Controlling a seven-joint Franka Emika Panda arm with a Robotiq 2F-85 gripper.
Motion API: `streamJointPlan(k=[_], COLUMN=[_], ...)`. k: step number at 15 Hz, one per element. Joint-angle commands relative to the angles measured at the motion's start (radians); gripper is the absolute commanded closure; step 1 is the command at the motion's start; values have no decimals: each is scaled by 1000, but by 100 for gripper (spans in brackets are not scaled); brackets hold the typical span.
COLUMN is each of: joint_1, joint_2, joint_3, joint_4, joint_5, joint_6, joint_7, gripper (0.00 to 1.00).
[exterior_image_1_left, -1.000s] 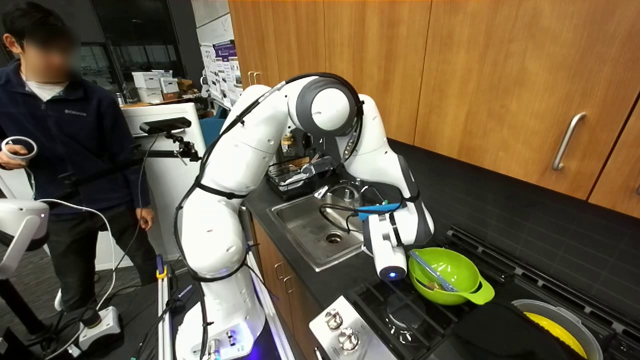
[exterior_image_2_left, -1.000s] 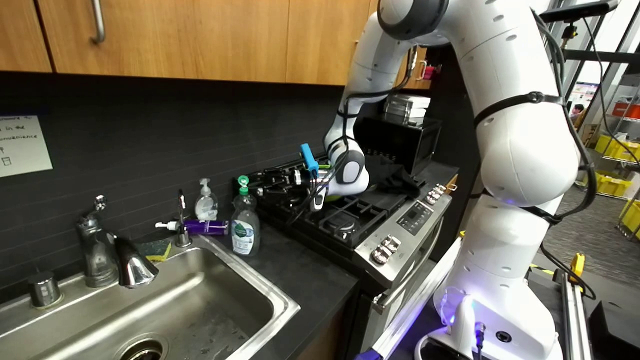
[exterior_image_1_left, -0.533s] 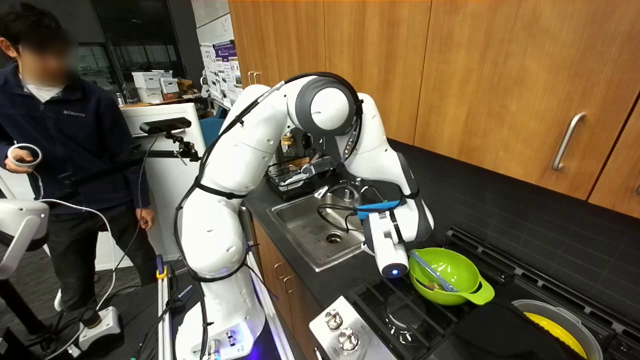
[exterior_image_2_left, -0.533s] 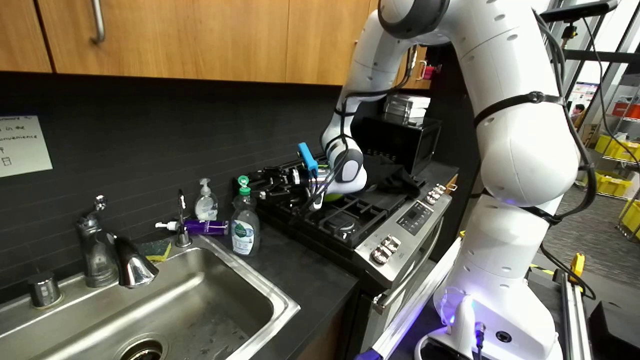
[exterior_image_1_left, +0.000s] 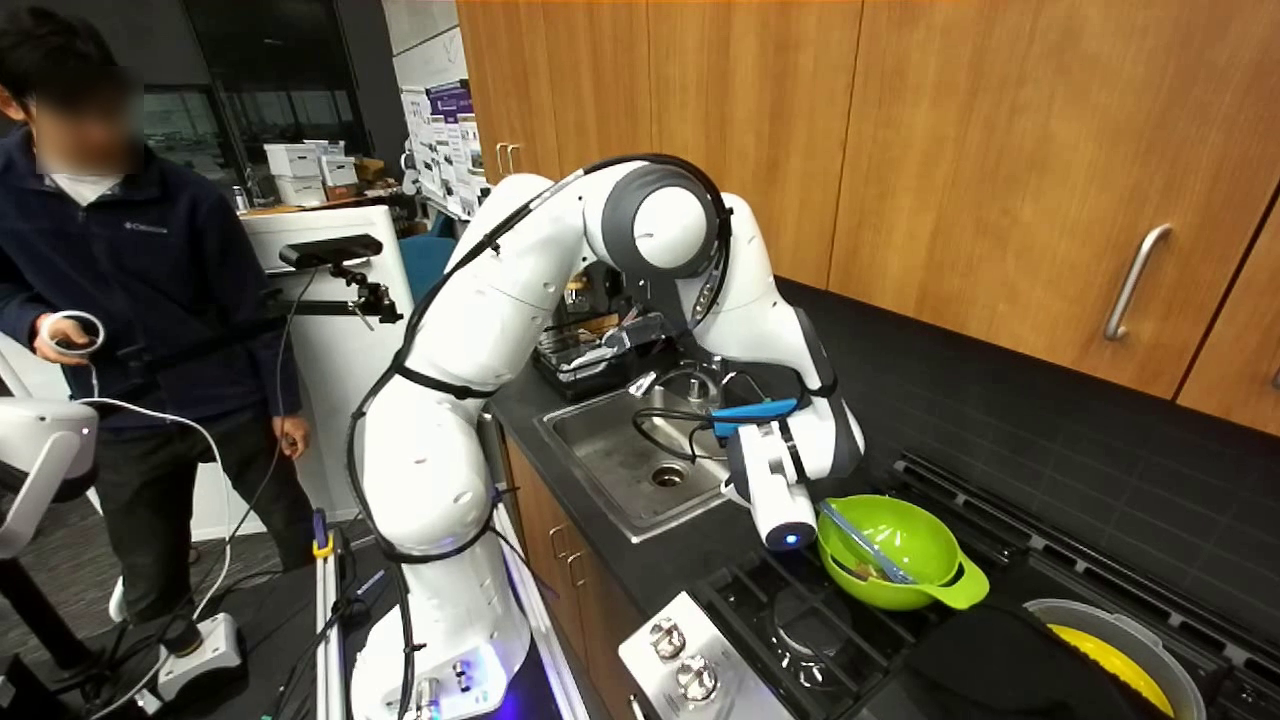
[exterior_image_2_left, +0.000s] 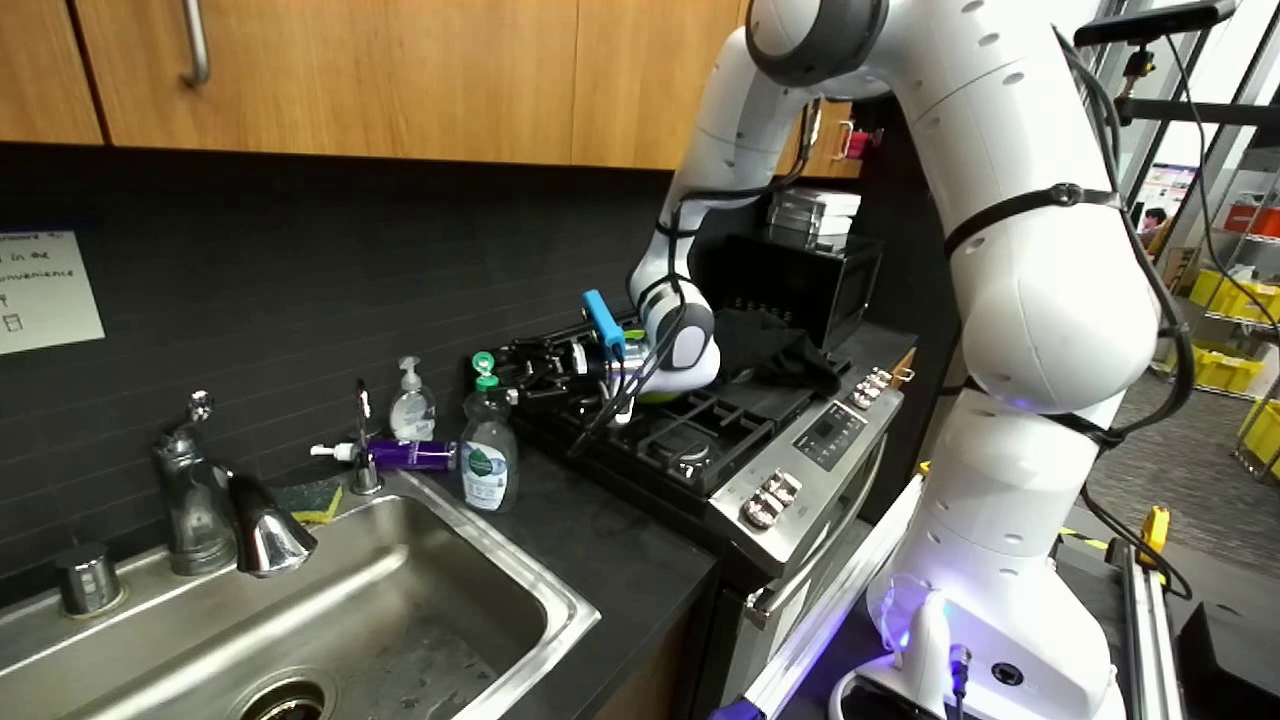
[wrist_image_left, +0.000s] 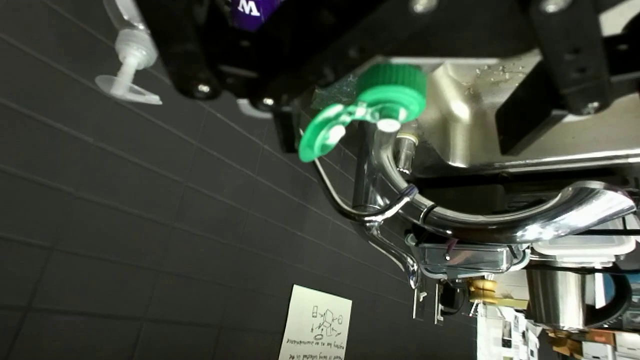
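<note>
Framing green cap (wrist_image_left: 392, 87) in wrist view, pincer (wrist_image_left: 401, 140) spread, bowl (exterior_image_1_left: 912, 538) only in both exterior views

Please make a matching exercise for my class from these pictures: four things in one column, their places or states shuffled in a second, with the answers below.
1. Purple bottle
2. Claw
3. Green bowl
4. Flip-cap bottle

A. jaws spread apart
B. standing on the counter beside the sink
C. lying on its side
D. on the stove

Pairs: 1-C, 2-A, 3-D, 4-B
</note>
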Motion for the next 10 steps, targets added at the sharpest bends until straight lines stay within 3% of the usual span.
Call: streamJointPlan(k=[1,10], joint_1=[18,18], joint_2=[81,202], joint_3=[12,22], joint_4=[97,210], joint_5=[-29,-52], joint_6=[2,-9], joint_7=[58,98], gripper=[0,0])
